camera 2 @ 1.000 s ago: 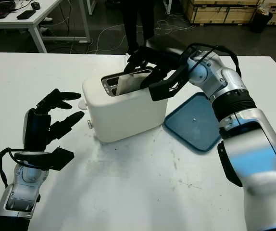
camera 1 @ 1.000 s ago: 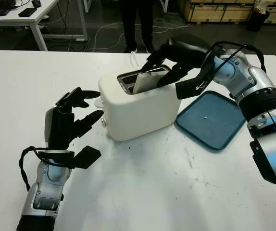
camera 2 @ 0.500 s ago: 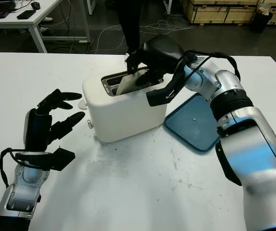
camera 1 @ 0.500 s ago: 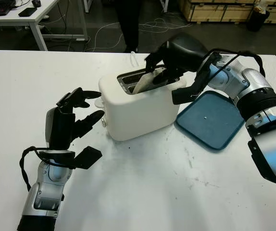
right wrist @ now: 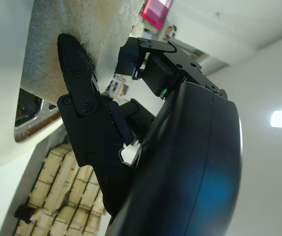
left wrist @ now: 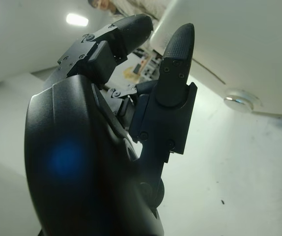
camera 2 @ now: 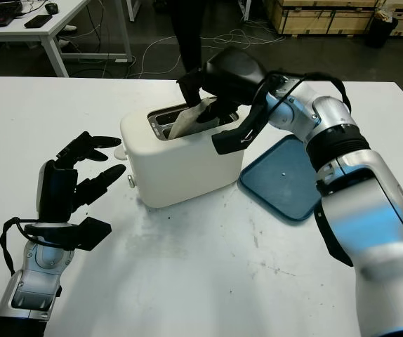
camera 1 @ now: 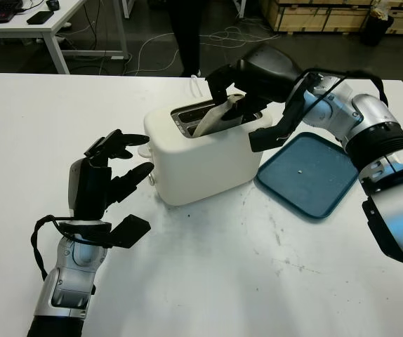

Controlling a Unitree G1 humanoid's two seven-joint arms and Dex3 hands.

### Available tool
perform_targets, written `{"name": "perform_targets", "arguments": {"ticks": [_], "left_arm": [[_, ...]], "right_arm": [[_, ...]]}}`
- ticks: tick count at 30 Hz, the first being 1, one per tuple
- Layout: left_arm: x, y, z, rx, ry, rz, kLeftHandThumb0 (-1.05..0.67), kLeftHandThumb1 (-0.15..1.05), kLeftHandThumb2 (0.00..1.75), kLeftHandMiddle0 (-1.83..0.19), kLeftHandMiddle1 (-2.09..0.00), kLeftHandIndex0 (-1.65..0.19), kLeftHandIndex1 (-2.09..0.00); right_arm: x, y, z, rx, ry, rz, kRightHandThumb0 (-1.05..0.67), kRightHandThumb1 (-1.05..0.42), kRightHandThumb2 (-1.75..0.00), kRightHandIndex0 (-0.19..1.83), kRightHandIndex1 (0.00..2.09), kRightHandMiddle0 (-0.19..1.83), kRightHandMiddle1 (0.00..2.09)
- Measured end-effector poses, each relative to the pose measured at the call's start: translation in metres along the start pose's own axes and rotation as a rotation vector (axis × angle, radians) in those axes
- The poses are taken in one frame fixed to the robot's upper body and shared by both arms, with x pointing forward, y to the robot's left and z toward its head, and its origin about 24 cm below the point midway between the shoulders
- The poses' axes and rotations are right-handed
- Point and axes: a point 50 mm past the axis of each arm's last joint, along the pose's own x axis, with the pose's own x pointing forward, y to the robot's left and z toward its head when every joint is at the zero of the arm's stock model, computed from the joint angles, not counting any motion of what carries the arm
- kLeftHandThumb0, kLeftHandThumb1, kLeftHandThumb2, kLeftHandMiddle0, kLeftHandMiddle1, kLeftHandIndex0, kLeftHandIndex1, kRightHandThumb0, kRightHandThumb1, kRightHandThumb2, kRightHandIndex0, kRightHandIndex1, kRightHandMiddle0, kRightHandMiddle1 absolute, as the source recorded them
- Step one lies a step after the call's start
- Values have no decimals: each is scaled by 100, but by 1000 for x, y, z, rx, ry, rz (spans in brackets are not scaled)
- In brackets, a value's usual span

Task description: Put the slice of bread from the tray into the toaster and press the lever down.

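- my left hand (camera 1: 107,175) is up off the white table (camera 1: 208,281), just beside the toaster's left end; it grasps nothing and is released, parked for now.
- the cream toaster (camera 1: 201,151) stands mid-table, its slots facing up. near its lower left end is a small knob (camera 1: 151,178); i judge that may be the lever, though i cannot tell for sure.
- the slice of bread (camera 1: 215,118) is partly down in the nearer slot, leaning, its top part sticking out above the toaster.
- my right hand (camera 1: 238,95) is over the slots, fingers (right wrist: 79,83) clenched on the bread's upper end.
- the blue tray (camera 1: 307,172) lies to the right of the toaster, with nothing on it.
- step in hand, as i judge it: seating the bread. next i must straighten it, let it drop fully in, release, then press the lever down.
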Motion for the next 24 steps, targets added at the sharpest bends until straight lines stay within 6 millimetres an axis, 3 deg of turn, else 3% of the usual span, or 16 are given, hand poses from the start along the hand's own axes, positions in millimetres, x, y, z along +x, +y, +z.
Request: {"name": "perform_targets", "arguments": {"ticks": [12,24], "left_arm": [[-2,-2,1,-6,1,15,-36,90,1,-49,-129,-47,-83],[-3,-2,1,-11,5,19,-35,90,0,-47,-130,-46,-83]], "right_arm": [[9,-7,4,-76,22,185,-42,-91,-7,109,175,83,175],[10,-9,6,-107,37,224,-41,-92,-5,108,175,81,175]]}}
